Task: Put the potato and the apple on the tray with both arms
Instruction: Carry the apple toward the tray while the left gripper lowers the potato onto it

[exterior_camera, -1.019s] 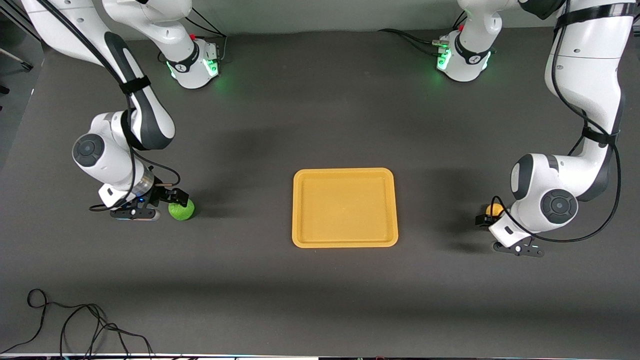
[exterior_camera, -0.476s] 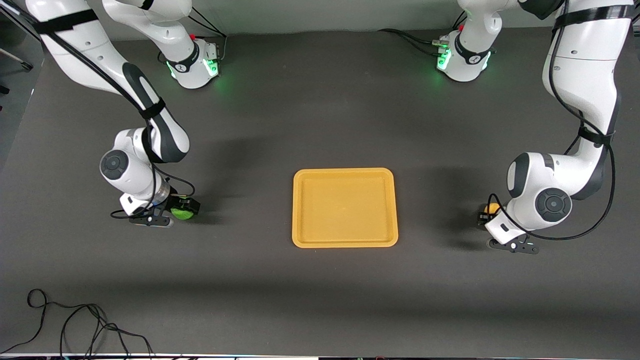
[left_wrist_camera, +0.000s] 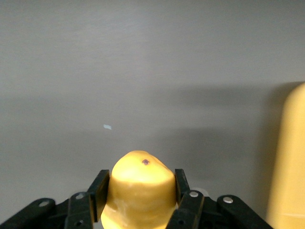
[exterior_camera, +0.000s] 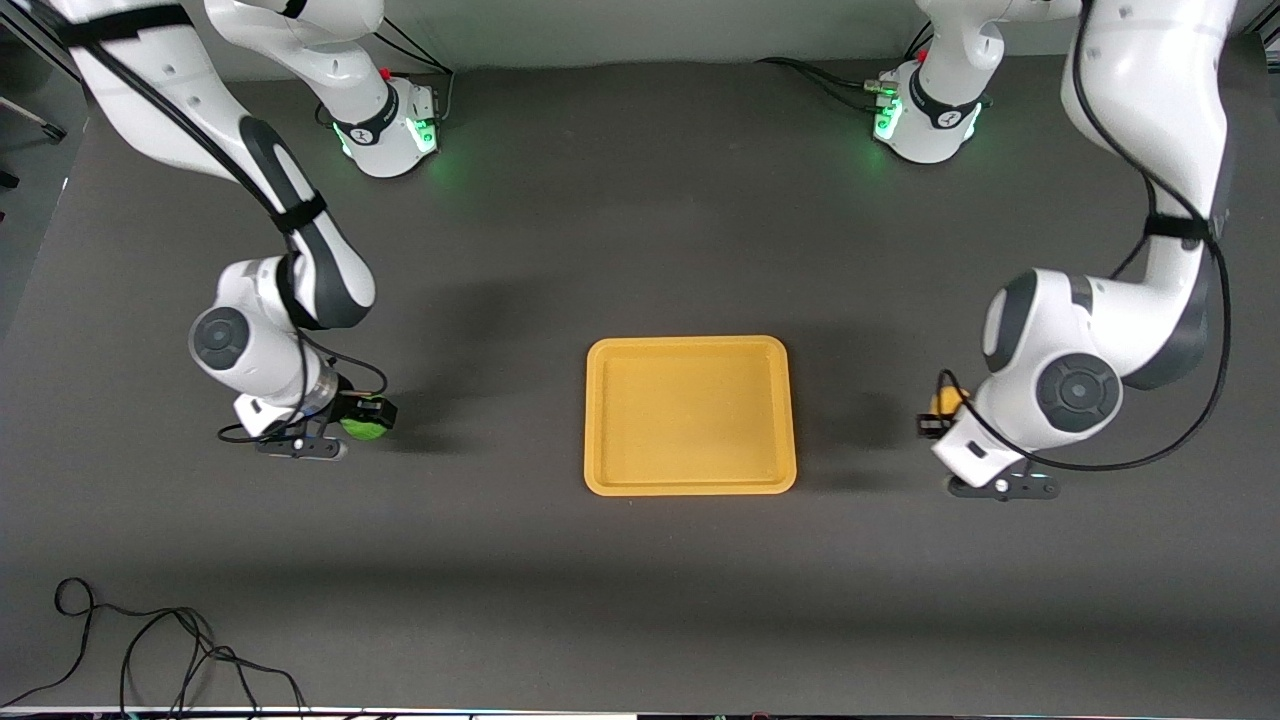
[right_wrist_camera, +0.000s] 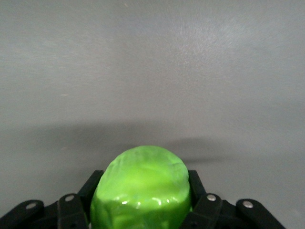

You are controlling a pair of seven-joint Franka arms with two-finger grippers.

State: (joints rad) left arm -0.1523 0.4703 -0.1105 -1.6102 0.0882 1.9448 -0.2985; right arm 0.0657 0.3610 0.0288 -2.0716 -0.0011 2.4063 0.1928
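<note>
- Front view: the tray (exterior_camera: 690, 415) lies flat at the middle of the table (exterior_camera: 640, 590), and nothing is on it; only its bare yellow-orange floor and low rim show.
- The right gripper (exterior_camera: 365, 417) is toward the right arm's end of the table, well apart from the tray. Its fingers are clamped on the apple (exterior_camera: 362, 428), of which only a green sliver shows past the black fingers and the wrist.
- The right wrist view shows the apple (right_wrist_camera: 140, 191) filling the space between the two black fingers (right_wrist_camera: 90, 186), both pressed against its sides, above bare grey tabletop. The lower part of the fruit is cut off by the frame edge.
- The left gripper (exterior_camera: 938, 415) is toward the left arm's end of the table, near the tray's short side but apart from it. It grips the potato (exterior_camera: 946, 401), mostly hidden by the arm's wrist.
- The left wrist view shows the potato (left_wrist_camera: 139, 193) squeezed between the fingers (left_wrist_camera: 99, 188), a small dark speck on its skin. The tray's edge (left_wrist_camera: 288, 162) is cut off at the side.
- A loose black cable (exterior_camera: 150, 650) lies near the table edge closest to the front camera.
</note>
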